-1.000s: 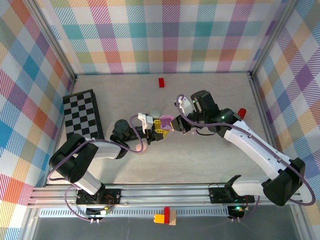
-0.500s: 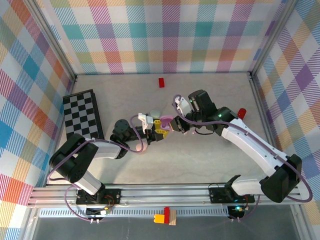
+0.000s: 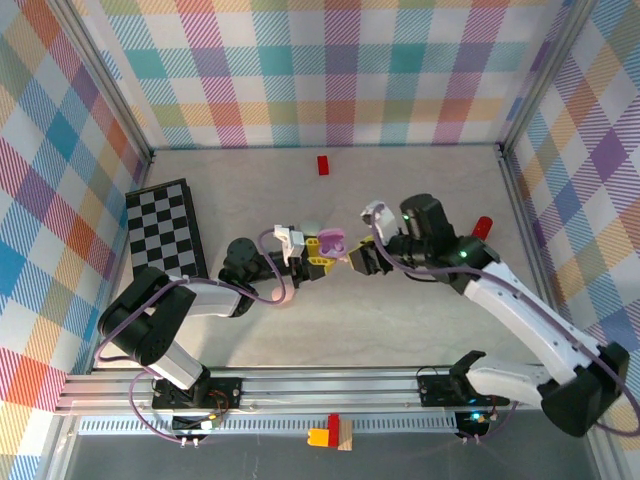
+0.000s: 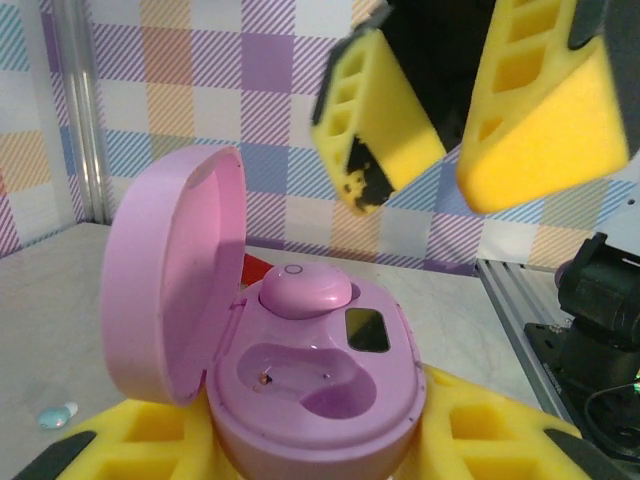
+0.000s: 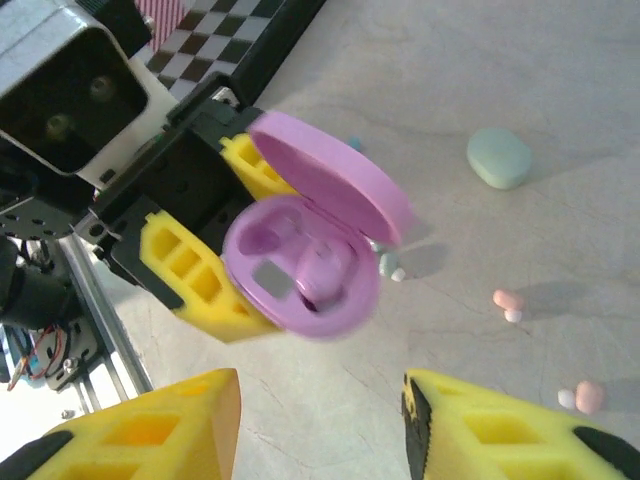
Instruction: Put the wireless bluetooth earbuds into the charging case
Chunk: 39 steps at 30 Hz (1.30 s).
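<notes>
Left gripper [image 3: 316, 262] is clenched on the lid-up pink charging case [image 4: 320, 400], with a seated earbud [image 4: 305, 288] in its far well. Right gripper [image 3: 362, 258] is just beside the case, jaws apart, empty. We should fetch a loose pink earbud [image 5: 508, 300] from the table near the case, align it over the empty well [image 4: 300, 372] and press straight down.

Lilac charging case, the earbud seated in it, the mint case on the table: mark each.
Lilac charging case [image 4: 390, 395]: left wrist view, right side of base.
Seated earbud [image 4: 305, 288]: left wrist view, domed top.
Mint case [image 5: 499, 157]: right wrist view, middle of top.
</notes>
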Each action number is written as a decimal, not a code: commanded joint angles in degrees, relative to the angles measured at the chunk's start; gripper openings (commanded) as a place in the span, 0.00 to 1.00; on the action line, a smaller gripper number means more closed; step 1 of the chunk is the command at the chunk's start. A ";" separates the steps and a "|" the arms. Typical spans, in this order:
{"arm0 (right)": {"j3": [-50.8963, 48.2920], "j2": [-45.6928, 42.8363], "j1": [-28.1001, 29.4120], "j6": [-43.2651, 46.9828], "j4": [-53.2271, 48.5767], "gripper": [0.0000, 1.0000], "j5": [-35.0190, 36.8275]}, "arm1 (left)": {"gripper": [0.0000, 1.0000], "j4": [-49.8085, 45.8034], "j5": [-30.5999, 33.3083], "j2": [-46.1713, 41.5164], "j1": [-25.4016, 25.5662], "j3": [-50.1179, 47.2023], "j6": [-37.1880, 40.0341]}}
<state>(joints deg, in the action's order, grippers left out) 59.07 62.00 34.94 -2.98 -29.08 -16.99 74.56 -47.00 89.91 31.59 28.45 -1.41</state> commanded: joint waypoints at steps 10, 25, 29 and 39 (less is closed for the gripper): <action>-14.34 6.11 -20.71 -21.32 11.57 0.48 -0.38 | 0.34 1.31 -0.81 -4.99 -1.89 -2.29 2.33; -11.33 28.00 -20.96 -31.02 11.84 0.44 -1.33 | 0.34 -7.20 -0.63 -9.58 -1.91 -3.06 6.48; -11.07 29.72 -20.96 -31.73 13.47 0.44 -2.15 | 0.34 -7.15 -0.89 -9.66 -1.89 -2.99 6.49; -5.94 34.68 -21.12 -30.64 12.41 0.44 -0.06 | 0.34 -8.85 -0.72 -11.50 -1.89 -3.71 6.59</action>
<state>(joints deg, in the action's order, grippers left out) 50.92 95.37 14.20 -33.69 -16.47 -17.67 65.65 -46.89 80.25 30.44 25.43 4.01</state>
